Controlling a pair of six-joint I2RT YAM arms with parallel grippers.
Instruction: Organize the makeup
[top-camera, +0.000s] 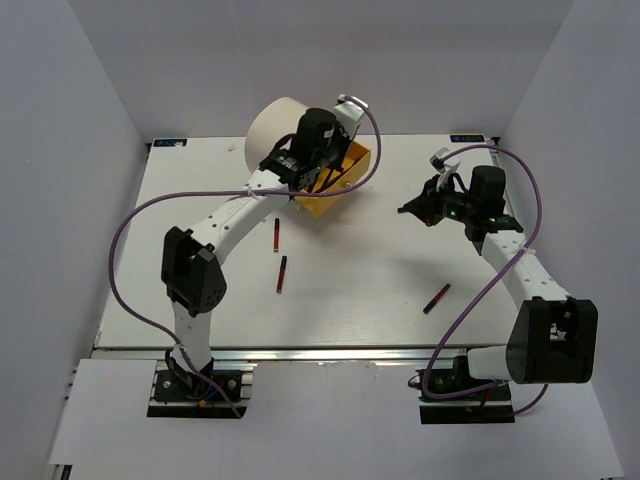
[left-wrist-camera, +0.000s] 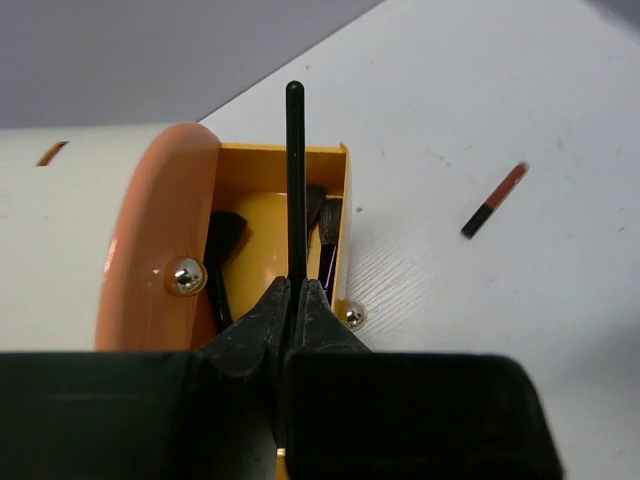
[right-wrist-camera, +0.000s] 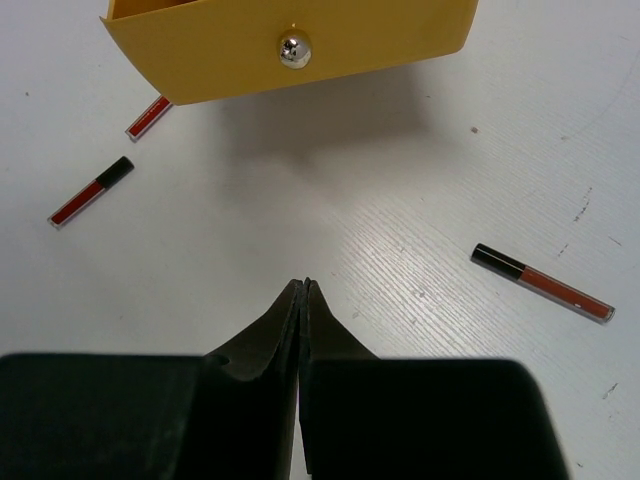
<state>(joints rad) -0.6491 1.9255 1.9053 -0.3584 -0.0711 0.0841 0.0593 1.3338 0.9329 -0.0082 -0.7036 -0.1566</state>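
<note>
Brush (left-wrist-camera: 295, 170), black, tight in left gripper (left-wrist-camera: 296, 296) over yellow drawer (left-wrist-camera: 262, 165); right gripper (right-wrist-camera: 303, 288) closed, empty.

A thin black brush (left-wrist-camera: 295, 180) held over yellow drawer (left-wrist-camera: 283, 153), three red-and-black sticks (top-camera: 282, 273) lying apart on table (top-camera: 360, 290)

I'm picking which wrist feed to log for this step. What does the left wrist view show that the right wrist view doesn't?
Only left wrist: the left gripper shut on a thin black brush pointing out over the open yellow drawer, more dark brushes inside it, and the cream box alongside.
Only right wrist: the right gripper shut and empty, the drawer's outer face, and three red-and-black sticks lying apart.
Both: the yellow drawer and at least one stick on the white table.
</note>
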